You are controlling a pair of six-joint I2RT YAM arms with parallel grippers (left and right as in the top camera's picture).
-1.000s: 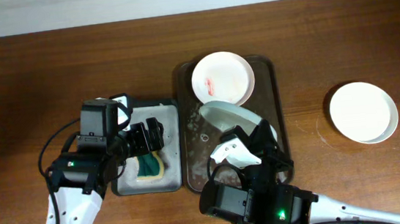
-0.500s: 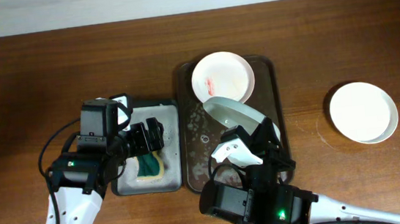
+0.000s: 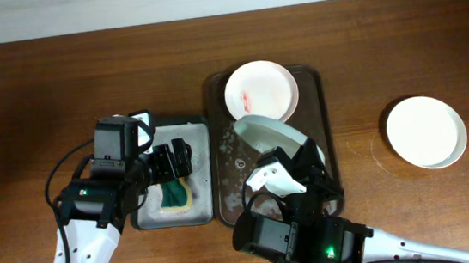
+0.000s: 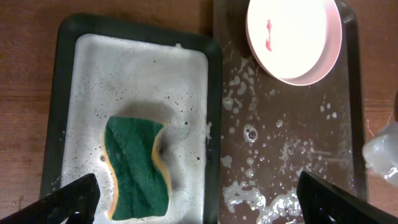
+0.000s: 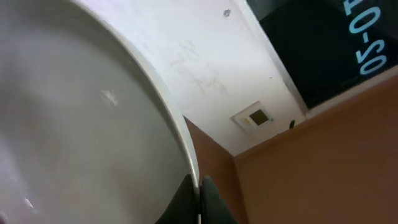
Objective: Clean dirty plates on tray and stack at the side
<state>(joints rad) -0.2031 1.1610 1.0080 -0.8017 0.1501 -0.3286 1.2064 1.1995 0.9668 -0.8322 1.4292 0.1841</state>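
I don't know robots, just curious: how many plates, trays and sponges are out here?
Plates: 3 (red-smeared plate, tilted plate, plate on the table)
Trays: 2 (brown tray, grey tray)
Sponge: 1
Total: 6

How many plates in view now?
3: red-smeared plate at the tray's far end; tilted plate in the right claw above the tray; clean plate on the table, right side.

Sponge (image 4: 137, 165) lies in smaller tray (image 4: 124, 25), left of larger tray (image 4: 280, 124).
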